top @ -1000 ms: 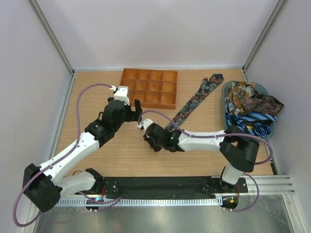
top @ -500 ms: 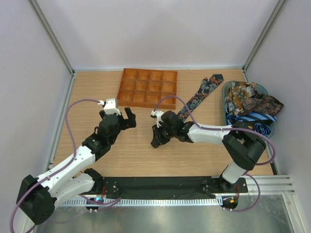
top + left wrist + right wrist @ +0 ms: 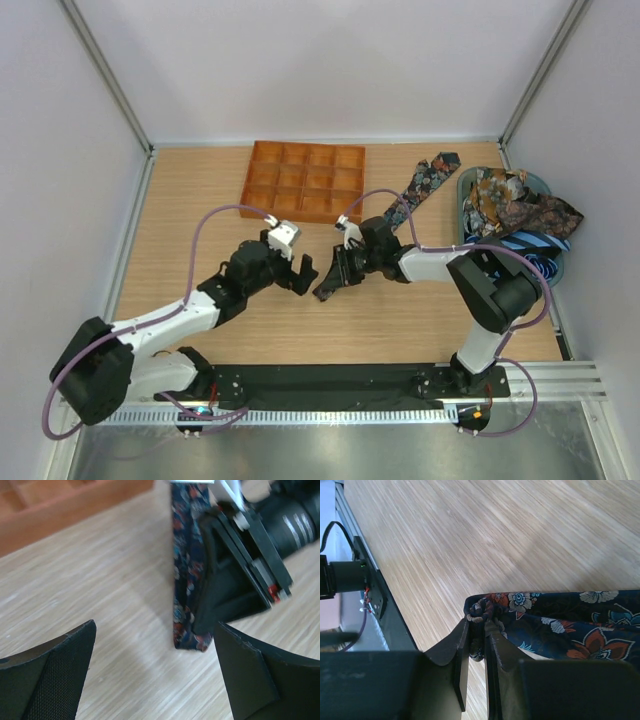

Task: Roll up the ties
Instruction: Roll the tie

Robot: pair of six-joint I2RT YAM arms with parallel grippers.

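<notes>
**Thin grip, tight quarters**

Your right end effector (image 3: 476, 626) is clamped on the folded near end of the floral tie (image 3: 413, 190), which lies diagonally across the counter (image 3: 200, 200) toward the teal bin (image 3: 463, 205) where the other ties (image 3: 515, 210) are heaped. Your left end effector (image 3: 155, 630) stands wide apart just beside it, holding nothing. The bite takes only the edge of the fold, so the fabric may slip free if you turn or pull hard, and the start of the roll would fall flat. The two end effectors sit so near each other that a careless approach from the left could knock the right one or snag the loop. The long tail may drag askew and give you a crooked roll.
</notes>
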